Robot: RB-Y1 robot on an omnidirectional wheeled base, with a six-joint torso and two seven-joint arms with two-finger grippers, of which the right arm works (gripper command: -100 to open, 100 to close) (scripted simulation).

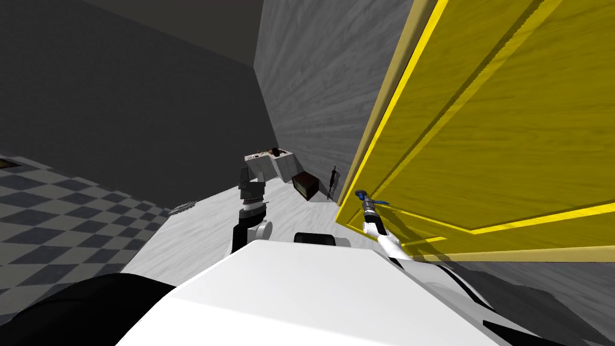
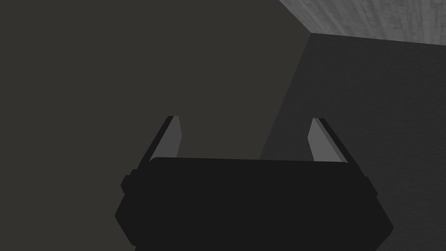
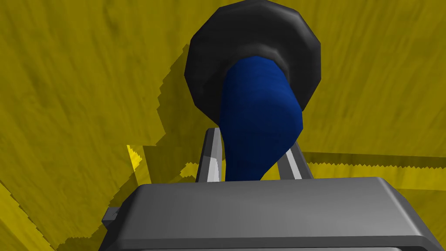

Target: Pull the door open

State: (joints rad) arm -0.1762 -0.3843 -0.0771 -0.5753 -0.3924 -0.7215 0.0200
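A yellow panelled door point(image 1: 498, 138) fills the right side of the head view, its edge standing off a tan frame point(image 1: 384, 102). Its blue lever handle point(image 3: 259, 126) sticks out from a dark round base point(image 3: 255, 48) on the yellow door face point(image 3: 78, 100). My right gripper point(image 3: 251, 150) is shut on the blue handle, one finger pressing each side. In the head view that gripper point(image 1: 366, 201) reaches up to the handle point(image 1: 361, 194) at the door's near edge. My left gripper point(image 2: 244, 135) is open and empty, held up to the left of the door point(image 1: 251, 183).
A white cabinet point(image 1: 273, 162) with small items on top and a dark brown box point(image 1: 306, 184) stand far off by the grey wall point(image 1: 312, 90). A checkered floor point(image 1: 66, 210) lies to the left, a pale floor point(image 1: 198, 231) ahead.
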